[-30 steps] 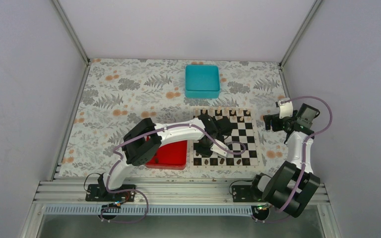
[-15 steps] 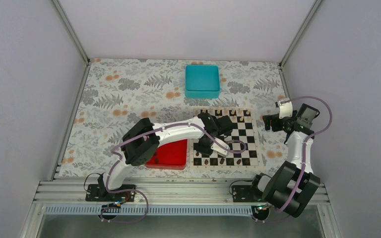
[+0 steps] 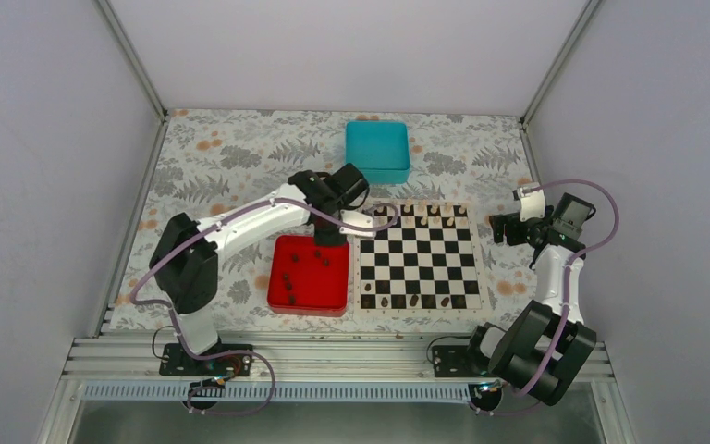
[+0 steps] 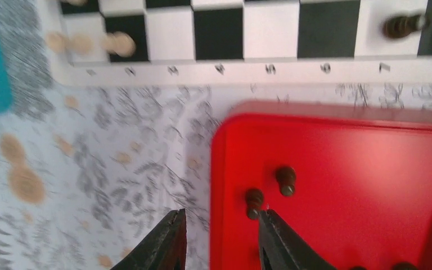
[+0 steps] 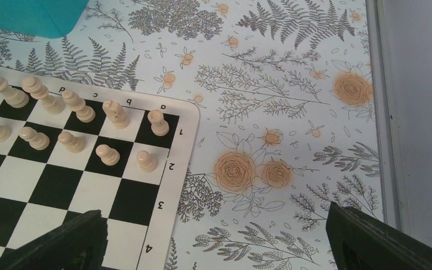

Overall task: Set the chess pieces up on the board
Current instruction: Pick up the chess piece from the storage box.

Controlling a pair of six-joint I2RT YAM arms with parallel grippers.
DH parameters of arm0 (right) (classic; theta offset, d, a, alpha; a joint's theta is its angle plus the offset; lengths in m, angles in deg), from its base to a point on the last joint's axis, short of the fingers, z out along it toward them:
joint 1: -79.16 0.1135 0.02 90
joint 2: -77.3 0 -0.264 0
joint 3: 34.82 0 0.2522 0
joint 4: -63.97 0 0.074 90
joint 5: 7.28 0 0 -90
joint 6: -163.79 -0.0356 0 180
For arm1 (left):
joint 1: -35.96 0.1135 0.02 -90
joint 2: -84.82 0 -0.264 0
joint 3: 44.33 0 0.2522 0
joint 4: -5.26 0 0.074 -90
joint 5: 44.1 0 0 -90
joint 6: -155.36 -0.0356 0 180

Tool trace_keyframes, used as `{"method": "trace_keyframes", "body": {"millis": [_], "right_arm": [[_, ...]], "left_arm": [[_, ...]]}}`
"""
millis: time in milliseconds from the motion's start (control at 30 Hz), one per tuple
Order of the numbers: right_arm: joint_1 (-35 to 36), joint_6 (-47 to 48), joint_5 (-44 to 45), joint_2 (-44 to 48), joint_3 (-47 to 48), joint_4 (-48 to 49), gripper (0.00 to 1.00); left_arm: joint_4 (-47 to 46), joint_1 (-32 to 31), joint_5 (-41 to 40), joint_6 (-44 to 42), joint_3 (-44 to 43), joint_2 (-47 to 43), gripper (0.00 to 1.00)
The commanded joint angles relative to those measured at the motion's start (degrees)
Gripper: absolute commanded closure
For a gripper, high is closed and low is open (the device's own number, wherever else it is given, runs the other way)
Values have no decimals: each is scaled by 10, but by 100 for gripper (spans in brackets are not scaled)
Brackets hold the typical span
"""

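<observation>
The board (image 3: 418, 268) lies right of centre. A few dark chess pieces (image 3: 413, 301) stand on its near row, and one (image 4: 402, 25) also shows in the left wrist view. More dark chess pieces (image 3: 322, 258) lie in the red tray (image 3: 333, 301), two of them (image 4: 253, 201) just beyond my left fingertips. My left gripper (image 3: 332, 233) (image 4: 221, 212) hovers open over the tray's far edge, with nothing between the fingers. My right gripper (image 3: 507, 228) (image 5: 215, 212) stays wide open and empty, above the cloth beside the board's far right corner.
Cream pieces (image 3: 425, 215) (image 5: 70, 121) fill the board's two far rows. A teal box (image 3: 377, 151) sits behind the board. Floral cloth (image 3: 222, 176) covers the table, and white walls close in on three sides.
My left arm has swung off the board's near left squares to the tray's far edge, and its jaws have widened. The right arm has not moved.
</observation>
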State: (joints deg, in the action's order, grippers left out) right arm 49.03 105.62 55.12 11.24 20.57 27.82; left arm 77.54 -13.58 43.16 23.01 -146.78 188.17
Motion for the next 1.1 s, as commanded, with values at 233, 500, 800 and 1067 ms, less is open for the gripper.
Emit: {"method": "trace_keyframes", "body": {"millis": [233, 500, 800, 1067], "right_arm": [[-6, 7, -14, -2, 15, -8, 0], [-6, 8, -13, -5, 14, -9, 0], [-6, 9, -14, -12, 15, -7, 0], [-6, 10, -13, -16, 15, -6, 0]], "left_arm": [[-75, 44, 27, 13, 144, -19, 68], [-93, 46, 54, 13, 149, 7, 68], [-92, 46, 74, 11, 153, 32, 72], [-88, 46, 76, 10, 152, 46, 72]]}}
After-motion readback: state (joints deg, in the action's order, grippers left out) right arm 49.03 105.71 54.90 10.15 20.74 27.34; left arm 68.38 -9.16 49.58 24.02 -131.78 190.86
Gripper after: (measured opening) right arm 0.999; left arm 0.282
